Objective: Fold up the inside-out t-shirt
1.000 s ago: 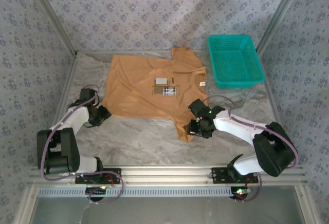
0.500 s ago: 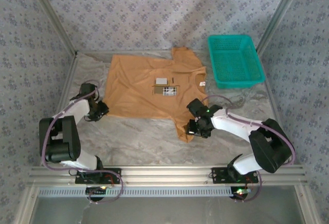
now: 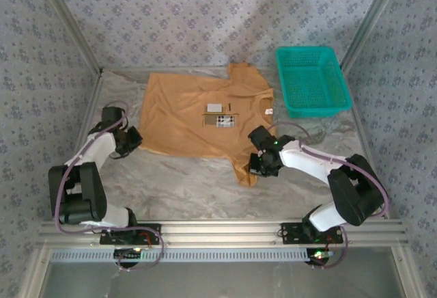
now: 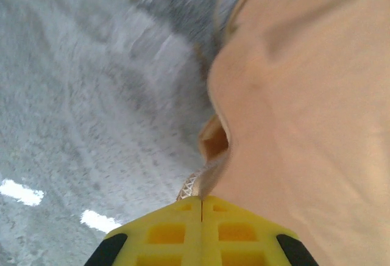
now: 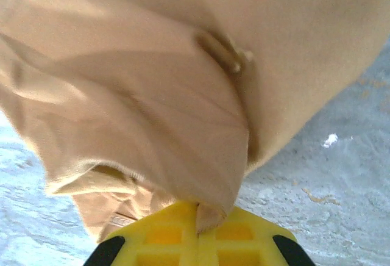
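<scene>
Around, patterned walls [image 3: 205, 18]; t-shirt [image 3: 184, 117] on marbled tabletop [image 3: 191, 185].

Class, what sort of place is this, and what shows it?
Probably a robot test cell: patterned walls, left arm and right arm bolted to a rail, a t-shirt beside a teal basket.

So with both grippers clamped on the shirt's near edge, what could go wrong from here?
The left gripper pinches only a thin hem sliver of the t-shirt; it could slip free on lifting. The right gripper bites bunched, layered sleeve cloth, so the fold may come out skewed.
</scene>
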`<state>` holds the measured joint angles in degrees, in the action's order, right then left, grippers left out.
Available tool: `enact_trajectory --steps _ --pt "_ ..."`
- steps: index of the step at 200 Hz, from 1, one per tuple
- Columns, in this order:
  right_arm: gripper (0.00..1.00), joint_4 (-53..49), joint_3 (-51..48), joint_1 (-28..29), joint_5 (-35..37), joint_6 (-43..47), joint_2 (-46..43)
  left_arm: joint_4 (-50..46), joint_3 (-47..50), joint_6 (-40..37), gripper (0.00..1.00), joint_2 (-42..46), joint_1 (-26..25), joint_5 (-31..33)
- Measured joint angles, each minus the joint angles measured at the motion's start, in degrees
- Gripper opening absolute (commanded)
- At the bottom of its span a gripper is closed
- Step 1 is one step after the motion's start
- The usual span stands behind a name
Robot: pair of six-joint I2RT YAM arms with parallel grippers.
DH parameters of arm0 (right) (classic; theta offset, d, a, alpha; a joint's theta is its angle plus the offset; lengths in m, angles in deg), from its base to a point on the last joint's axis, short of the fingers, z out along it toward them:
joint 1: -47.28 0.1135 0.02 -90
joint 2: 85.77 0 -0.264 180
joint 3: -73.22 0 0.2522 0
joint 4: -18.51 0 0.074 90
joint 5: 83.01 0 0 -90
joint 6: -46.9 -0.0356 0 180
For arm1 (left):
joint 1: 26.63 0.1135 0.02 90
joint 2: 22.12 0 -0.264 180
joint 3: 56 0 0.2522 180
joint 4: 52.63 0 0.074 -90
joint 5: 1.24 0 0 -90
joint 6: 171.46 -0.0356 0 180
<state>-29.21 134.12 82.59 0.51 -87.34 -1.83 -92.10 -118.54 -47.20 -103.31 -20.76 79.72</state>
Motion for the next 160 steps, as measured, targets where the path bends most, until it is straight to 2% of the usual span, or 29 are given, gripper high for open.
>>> enact_trajectory --steps 39,82,113,160 --pt "0.00 -1.86 4.79 -3.58 0.37 1.86 -6.10 1.44 -5.27 2.51 0.00 2.38 4.37 -7.85" --pt "0.00 -2.25 10.93 -13.03 0.44 3.63 -17.11 4.39 -8.83 8.63 0.00 3.69 6.93 -16.24" --pt "0.00 -6.03 26.56 -17.92 0.33 6.05 -17.29 7.61 -14.38 13.90 0.00 5.77 7.23 -20.87" --pt "0.00 -12.70 53.24 -19.28 -1.05 10.49 -16.94 7.78 -26.95 18.43 0.00 13.40 9.22 -25.31"
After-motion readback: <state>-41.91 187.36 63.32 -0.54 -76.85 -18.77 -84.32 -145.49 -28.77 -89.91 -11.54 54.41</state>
